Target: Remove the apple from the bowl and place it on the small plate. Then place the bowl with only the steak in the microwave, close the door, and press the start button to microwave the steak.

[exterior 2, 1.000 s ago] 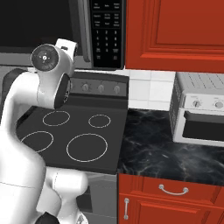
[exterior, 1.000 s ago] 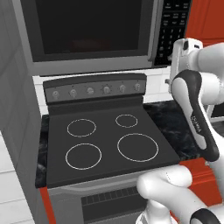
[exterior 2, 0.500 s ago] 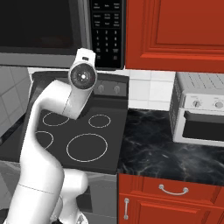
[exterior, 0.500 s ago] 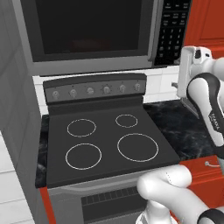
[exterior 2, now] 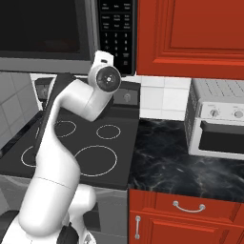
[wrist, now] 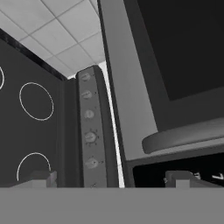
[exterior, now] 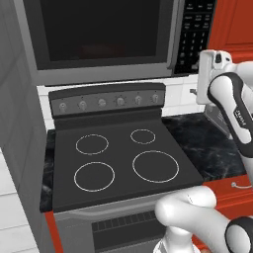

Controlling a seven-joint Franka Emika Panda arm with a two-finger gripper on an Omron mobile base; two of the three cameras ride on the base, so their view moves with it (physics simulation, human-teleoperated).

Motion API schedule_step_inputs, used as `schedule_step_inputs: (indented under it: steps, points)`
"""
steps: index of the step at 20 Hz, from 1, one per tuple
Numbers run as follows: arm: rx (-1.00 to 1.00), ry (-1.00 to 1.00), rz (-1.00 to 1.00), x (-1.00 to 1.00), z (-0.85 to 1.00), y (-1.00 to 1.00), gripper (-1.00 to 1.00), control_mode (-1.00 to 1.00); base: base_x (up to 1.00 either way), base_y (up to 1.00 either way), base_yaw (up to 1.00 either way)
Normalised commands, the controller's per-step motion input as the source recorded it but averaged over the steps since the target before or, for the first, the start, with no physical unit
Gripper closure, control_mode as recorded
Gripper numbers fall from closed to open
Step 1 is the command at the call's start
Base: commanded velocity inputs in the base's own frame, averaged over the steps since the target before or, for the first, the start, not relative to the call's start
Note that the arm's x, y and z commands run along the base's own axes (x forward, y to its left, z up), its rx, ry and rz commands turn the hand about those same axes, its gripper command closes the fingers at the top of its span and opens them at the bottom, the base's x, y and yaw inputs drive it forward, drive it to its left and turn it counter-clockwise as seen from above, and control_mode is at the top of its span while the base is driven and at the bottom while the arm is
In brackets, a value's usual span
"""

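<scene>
The microwave [exterior: 104, 39] hangs above the stove with its door [exterior: 99, 29] shut. Its keypad [exterior: 195, 29] is on the right side. A dim reddish shape shows behind the glass, and I cannot tell what it is. My hand [exterior: 211, 74] is raised in front of the microwave's lower right corner, just below the keypad. In the rolled hand view my gripper [wrist: 109, 179] is open and holds nothing. It faces the door's lower edge, with the handle [wrist: 183, 136] and the keypad [wrist: 175, 173] close by. The apple, bowl, steak and small plate are out of view.
Below the microwave is a black stove [exterior: 118, 158] with a row of knobs [exterior: 108, 102]. A silver toaster oven [exterior 2: 219, 124] stands on the dark marble counter [exterior 2: 176, 162] to the right. Red cabinets [exterior 2: 190, 33] hang above it.
My arm has swung to the right, carrying the hand from in front of the door toward the keypad side. The jaws stayed open and the door stayed shut.
</scene>
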Motion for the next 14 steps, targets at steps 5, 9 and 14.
schedule_step_inputs:
  steps: [5, 9, 14]
  points:
    - [0.0, 0.0, 0.0, 0.36, -0.01, -0.08, -1.0, -1.0, 0.0, 0.0, 0.0]
    - [0.0, 0.0, 0.0, 0.44, -0.12, 0.0, -1.0, -1.0, 0.0, 0.0, 0.0]
    - [0.0, 0.0, 0.0, 0.46, -0.14, 0.0, -1.0, -1.0, 0.0, 0.0, 0.0]
